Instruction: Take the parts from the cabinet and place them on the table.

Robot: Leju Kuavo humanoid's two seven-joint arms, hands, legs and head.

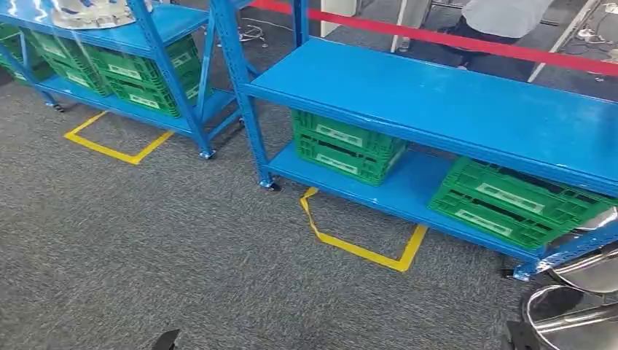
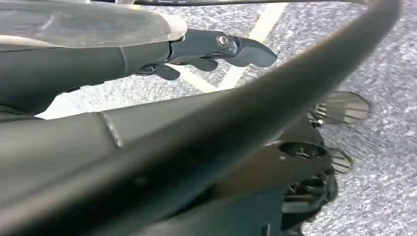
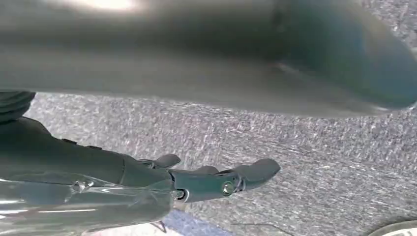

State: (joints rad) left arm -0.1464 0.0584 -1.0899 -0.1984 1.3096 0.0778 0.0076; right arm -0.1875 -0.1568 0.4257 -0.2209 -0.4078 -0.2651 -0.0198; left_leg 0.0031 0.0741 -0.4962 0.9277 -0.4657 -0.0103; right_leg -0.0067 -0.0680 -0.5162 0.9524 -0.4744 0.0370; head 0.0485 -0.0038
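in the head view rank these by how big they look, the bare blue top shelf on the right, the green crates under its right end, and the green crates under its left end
1. Bare blue metal top shelf, clearly the largest.
2. Green slatted plastic crates under its right end.
3. Green slatted plastic crates under its left end.

The two stacks may be the same size; the right one sits nearer the camera.

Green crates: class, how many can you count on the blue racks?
About 10: four on the near rack's bottom shelf; six or so on the far rack's. Others may be hidden.

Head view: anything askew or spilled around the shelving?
Nothing is spilled. The yellow floor tape in front of the near blue rack has a lifted, curled end. The green crates sit squarely on the lower shelf.
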